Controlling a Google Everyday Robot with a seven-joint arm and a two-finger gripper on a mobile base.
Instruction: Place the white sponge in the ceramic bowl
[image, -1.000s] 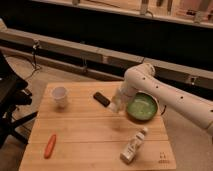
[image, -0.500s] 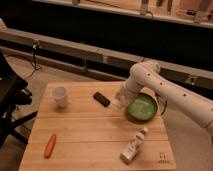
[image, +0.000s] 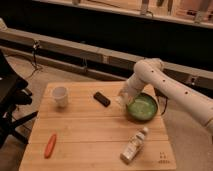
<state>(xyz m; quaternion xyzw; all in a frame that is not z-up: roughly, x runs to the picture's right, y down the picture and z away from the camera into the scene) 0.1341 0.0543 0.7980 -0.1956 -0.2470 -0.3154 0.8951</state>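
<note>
The ceramic bowl (image: 142, 107), dark outside and glossy green inside, sits on the right part of the wooden table (image: 90, 135). My gripper (image: 123, 98) is at the end of the white arm (image: 165, 85), just left of the bowl's rim and slightly above the table. It is shut on a small whitish block, the white sponge (image: 121, 100), which is partly hidden by the gripper.
A black flat object (image: 102, 98) lies left of the gripper. A white cup (image: 60, 96) stands at the far left. An orange carrot (image: 50, 145) lies at the front left. A pale labelled bottle (image: 134, 145) lies in front of the bowl. A dark chair (image: 10, 100) stands left of the table.
My gripper with the sponge has risen slightly and moved a little right toward the bowl's left rim. The other objects have not moved.
</note>
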